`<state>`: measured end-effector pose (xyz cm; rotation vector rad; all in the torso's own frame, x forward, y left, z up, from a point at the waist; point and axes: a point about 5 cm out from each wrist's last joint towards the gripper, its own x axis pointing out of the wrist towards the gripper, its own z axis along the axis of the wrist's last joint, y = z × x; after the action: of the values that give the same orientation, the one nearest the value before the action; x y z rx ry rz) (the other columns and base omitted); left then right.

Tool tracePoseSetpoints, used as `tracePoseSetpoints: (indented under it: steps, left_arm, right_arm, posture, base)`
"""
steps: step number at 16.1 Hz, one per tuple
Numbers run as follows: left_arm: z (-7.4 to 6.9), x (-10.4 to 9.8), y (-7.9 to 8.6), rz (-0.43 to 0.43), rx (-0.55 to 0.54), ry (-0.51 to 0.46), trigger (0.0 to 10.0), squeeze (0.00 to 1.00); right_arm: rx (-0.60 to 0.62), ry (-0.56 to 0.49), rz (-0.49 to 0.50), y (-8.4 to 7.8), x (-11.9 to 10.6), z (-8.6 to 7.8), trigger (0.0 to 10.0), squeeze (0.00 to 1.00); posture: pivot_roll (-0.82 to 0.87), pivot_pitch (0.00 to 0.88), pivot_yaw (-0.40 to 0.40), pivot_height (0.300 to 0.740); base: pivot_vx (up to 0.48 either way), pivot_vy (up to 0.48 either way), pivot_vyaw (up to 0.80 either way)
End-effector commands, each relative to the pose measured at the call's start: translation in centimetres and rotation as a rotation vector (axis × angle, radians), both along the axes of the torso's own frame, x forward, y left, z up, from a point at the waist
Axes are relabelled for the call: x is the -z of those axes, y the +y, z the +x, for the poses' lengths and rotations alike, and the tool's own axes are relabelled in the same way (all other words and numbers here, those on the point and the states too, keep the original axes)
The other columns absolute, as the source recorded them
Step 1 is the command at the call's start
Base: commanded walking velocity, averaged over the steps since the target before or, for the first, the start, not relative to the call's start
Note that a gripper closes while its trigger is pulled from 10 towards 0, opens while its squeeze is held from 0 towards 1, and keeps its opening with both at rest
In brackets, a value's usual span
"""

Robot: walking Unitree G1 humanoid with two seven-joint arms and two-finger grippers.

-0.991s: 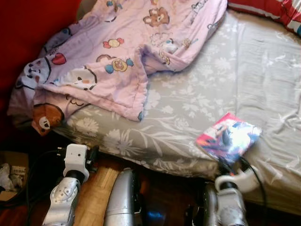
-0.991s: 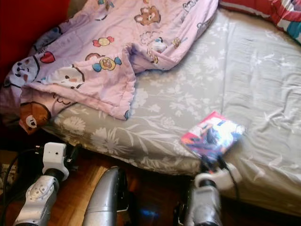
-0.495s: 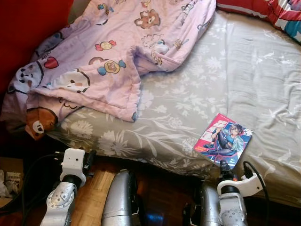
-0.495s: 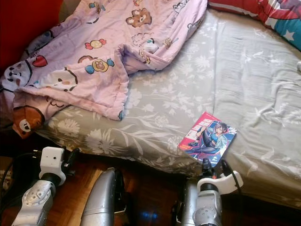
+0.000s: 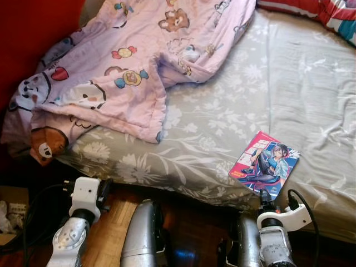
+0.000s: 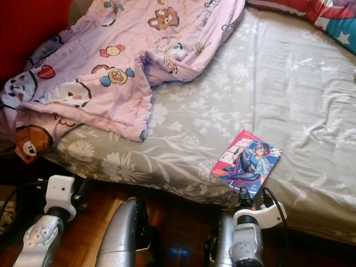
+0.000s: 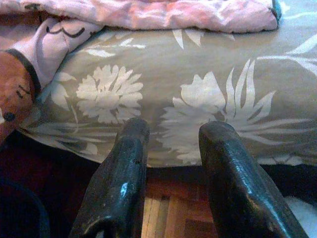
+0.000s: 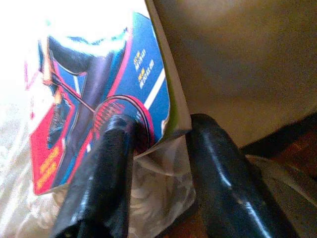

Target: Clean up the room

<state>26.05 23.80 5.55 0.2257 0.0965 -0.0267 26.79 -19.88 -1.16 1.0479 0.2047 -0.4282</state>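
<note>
Off to my left a red wall (image 5: 33,39) rises beside the bed (image 5: 311,94); a pink cartoon-print blanket (image 5: 139,61) lies heaped across the bed's near left corner, spilling over the edge, with a brown bear patch (image 5: 49,142) hanging at its lowest fold. My left fingers (image 7: 130,163) hang low by the mattress side, spread apart with nothing between them, above the wooden floor (image 5: 108,233); the grey floral sheet (image 7: 198,109) is just ahead of them. Further right, a comic book (image 5: 264,163) (bright cover, a drawn figure on it) lies flat on the sheet near the bed's front edge; my right fingers (image 8: 116,163) sit parted at its near corner, one on the cover, one beyond the edge, not clamped. A red striped pillow (image 5: 328,14) sits at the far right.
</note>
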Motion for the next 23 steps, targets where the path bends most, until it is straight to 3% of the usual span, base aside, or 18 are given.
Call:
tracePoseSetpoints:
  steps: [1, 4, 15, 16, 23]
  left_arm:
    - [-0.6, 0.3, 0.3, 0.033, 0.018, 0.027, 10.0, 0.00]
    - [-1.1, 0.2, 0.6, 0.042, 0.021, 0.032, 10.0, 0.00]
    - [-2.5, 0.1, 0.8, 0.048, 0.022, 0.051, 10.0, 0.00]
    - [-2.7, 0.1, 0.8, 0.050, 0.022, 0.054, 10.0, 0.00]
    - [-3.0, -0.2, 1.2, 0.065, 0.023, 0.067, 10.0, 0.00]
  right_arm:
    - [0.018, 0.036, 0.027, 0.1, 1.0, -0.9, 10.0, 1.00]
    - [0.004, 0.041, 0.033, 0.2, 1.3, -0.9, 10.0, 1.00]
    - [0.022, -0.128, 0.123, 0.3, 1.4, -1.5, 10.0, 1.00]
    - [0.002, -0.177, 0.159, 0.7, 1.2, -1.3, 10.0, 0.00]
    - [-0.009, -0.212, 0.193, 1.1, 0.6, -0.3, 10.0, 0.00]
  posture:
    - [0.25, 0.305, 0.062, 0.584]
    - [0.26, 0.318, 0.072, 0.584]
    - [0.29, 0.350, 0.090, 0.584]
    - [0.30, 0.352, 0.094, 0.584]
    - [0.31, 0.373, 0.111, 0.584]
  base:
    - [0.000, 0.000, 0.00]
    - [0.000, 0.000, 0.00]
    - [0.000, 0.000, 0.00]
    - [0.000, 0.000, 0.00]
    - [0.000, 0.000, 0.00]
